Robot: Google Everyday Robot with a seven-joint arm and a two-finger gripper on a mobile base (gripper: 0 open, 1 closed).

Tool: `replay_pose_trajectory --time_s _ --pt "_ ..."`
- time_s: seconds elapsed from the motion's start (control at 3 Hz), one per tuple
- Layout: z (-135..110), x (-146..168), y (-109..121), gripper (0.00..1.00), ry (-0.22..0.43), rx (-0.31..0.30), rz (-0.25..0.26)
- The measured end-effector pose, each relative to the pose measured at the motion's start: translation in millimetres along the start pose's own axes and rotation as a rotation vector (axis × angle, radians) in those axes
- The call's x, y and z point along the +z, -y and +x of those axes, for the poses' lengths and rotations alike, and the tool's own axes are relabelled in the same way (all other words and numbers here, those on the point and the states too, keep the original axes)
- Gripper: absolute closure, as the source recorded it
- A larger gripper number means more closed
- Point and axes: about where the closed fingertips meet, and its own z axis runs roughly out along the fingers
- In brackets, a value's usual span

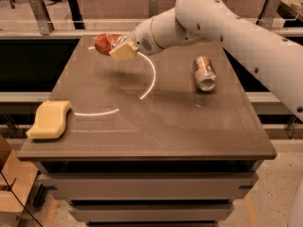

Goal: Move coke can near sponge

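Observation:
My gripper (117, 47) is shut on the red coke can (104, 43) and holds it in the air above the far left part of the brown table (156, 126). The can lies sideways in the fingers, its red body sticking out to the left. The pale yellow sponge (50, 119) lies at the table's near left edge, well below and left of the can. My white arm reaches in from the right.
A silver-and-brownish can (204, 73) lies on its side at the table's right. A bright curved reflection (142, 86) crosses the tabletop. A dark shelf and rail run behind the table.

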Motion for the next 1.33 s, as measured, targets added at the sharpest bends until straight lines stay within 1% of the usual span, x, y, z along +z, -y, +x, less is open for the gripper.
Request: replay_pose_trajectory --time_s 0.33,0.67,1.0,1.33 --pt "10.4 1.9 -34.9 1.0 0.008 0.035 -0.053" --pt "19.0 2.7 -62.7 0.85 0.015 0.088 -0.084" --pt "28.9 4.8 -88.3 0.62 0.014 0.15 -0.118" --pt "37.7 8.5 -107.8 0.39 0.016 0.205 -0.149"
